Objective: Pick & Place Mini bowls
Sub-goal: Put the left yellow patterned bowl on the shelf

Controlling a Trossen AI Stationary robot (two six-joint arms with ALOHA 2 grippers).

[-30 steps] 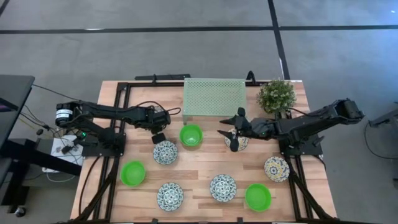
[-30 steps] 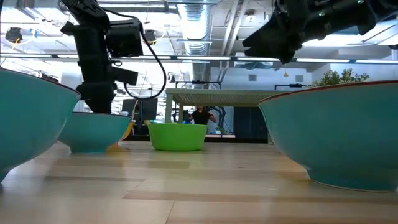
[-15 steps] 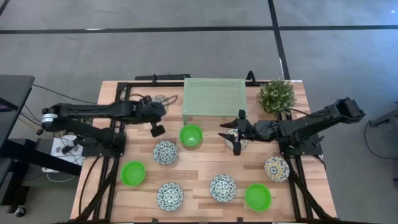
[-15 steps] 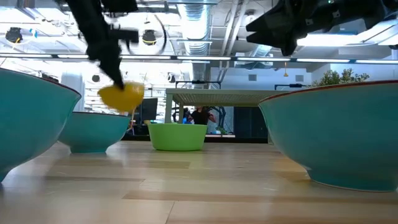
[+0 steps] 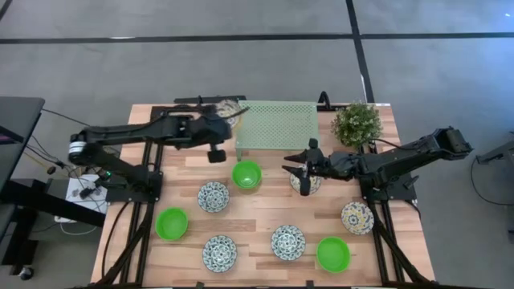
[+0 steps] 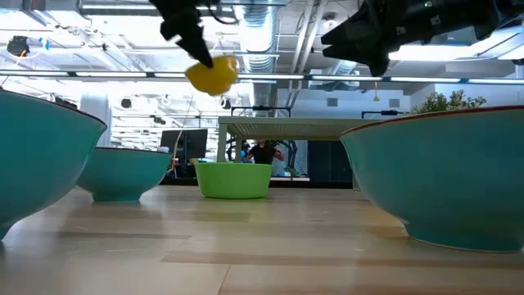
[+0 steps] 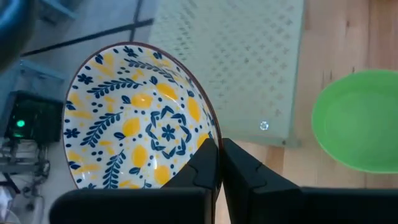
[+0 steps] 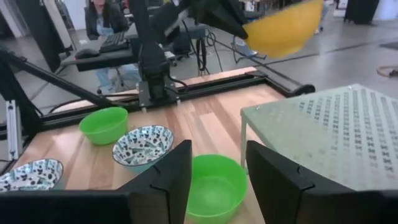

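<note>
Wooden table (image 5: 257, 210) holds 8 mini bowls, with a mesh rack (image 5: 276, 124) at the far side. Left tool (image 7: 219, 163) pinches the rim of a patterned bowl (image 7: 140, 124), lifted high by the rack's left edge. I think it goes on the rack next. Right tool (image 5: 303, 175) hangs open over another patterned bowl (image 5: 310, 184), ready to drop and grab.

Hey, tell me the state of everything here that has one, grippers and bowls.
Left gripper: fingers shut on the held patterned bowl's rim.
Held patterned bowl: off the table, tilted, beside the mesh rack.
Right gripper: fingers open, above another patterned bowl near the plant.
Green bowls: upright on the table.
</note>
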